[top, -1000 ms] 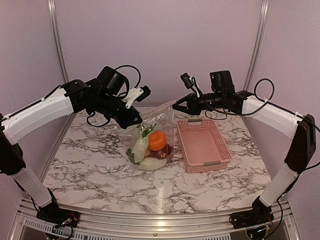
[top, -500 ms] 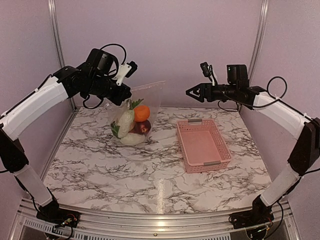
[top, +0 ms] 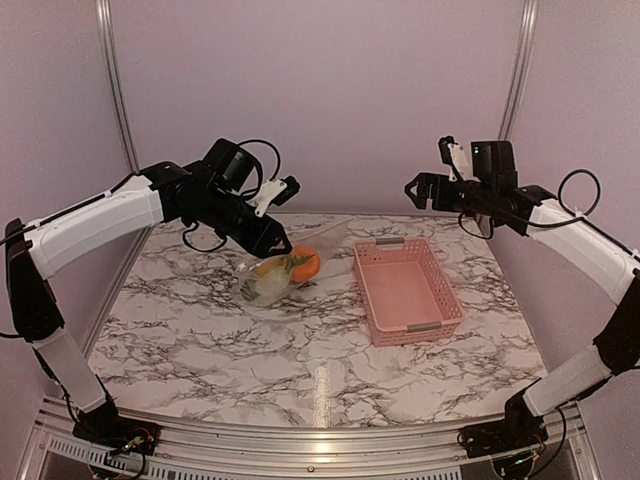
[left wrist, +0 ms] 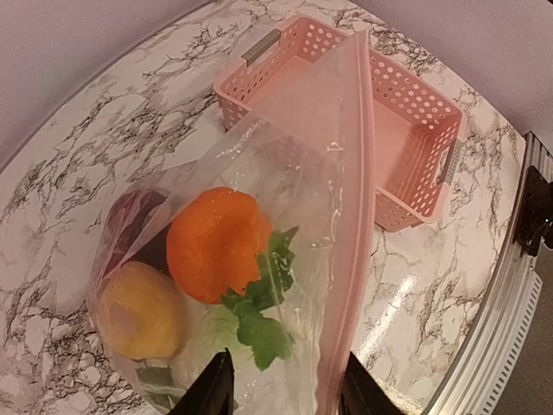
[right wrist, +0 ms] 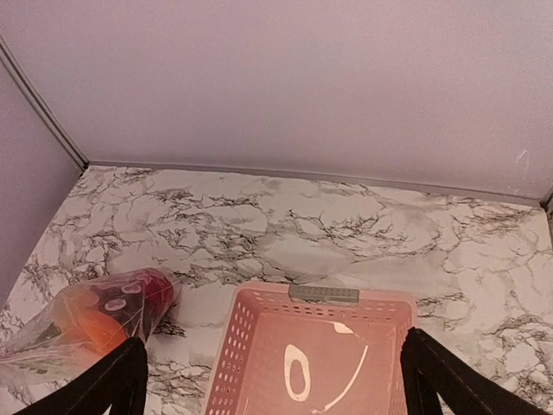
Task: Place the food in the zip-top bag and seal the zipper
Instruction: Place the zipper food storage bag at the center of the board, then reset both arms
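Judging the clear crinkly zip-top bag [left wrist: 285, 199] of toy food [left wrist: 216, 246] limp and slippery, I'd pinch its stiffer zipper strip [left wrist: 363, 199]. It lies on the marble table [top: 200, 340] by the pink lattice basket [top: 405, 290]. My left gripper [left wrist: 288, 373] straddles it part-open without pinching, and my right gripper [right wrist: 272, 346] gapes empty.

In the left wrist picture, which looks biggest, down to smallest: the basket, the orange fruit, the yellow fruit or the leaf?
1. basket
2. orange fruit
3. yellow fruit and leaf: they look about alike, so I won't rank them.
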Controlling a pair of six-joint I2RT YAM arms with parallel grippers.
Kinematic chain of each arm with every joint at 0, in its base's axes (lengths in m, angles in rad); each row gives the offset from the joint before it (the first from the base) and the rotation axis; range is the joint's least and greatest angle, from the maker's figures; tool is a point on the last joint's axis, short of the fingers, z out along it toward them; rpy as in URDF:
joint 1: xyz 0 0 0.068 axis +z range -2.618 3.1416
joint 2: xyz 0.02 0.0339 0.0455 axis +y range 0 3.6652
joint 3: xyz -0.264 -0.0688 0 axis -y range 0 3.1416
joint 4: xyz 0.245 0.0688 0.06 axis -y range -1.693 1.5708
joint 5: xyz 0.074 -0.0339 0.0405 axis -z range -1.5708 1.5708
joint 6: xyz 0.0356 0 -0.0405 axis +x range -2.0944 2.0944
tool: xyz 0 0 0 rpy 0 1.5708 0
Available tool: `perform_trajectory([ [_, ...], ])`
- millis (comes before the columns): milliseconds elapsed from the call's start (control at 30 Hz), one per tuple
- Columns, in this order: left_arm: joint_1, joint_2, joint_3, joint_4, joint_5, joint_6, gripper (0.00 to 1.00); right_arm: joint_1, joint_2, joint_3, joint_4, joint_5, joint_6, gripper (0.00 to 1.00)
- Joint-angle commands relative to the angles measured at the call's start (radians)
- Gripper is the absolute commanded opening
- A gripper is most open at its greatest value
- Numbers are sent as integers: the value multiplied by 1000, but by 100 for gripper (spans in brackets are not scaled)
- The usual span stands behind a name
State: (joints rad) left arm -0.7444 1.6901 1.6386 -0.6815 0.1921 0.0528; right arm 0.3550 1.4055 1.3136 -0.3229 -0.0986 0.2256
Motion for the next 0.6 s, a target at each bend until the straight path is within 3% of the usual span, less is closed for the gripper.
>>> perform_trajectory([
  [0,-1,-69,8,4,37,-92,95,-6,-24,31,-74,127,39,98],
  [233,10,-193,28,11,-122,-268,99,-6,-89,70,-87,175,66,98],
  [300,13,-233,23,8,-229,-320,99,-6,-115,65,-72,183,60,99],
  [400,13,-290,-17,33,-347,-326,99,-6,-140,64,-66,201,58,98],
  [567,13,-375,-146,169,-419,-308,99,-6,-154,49,-76,210,64,99],
])
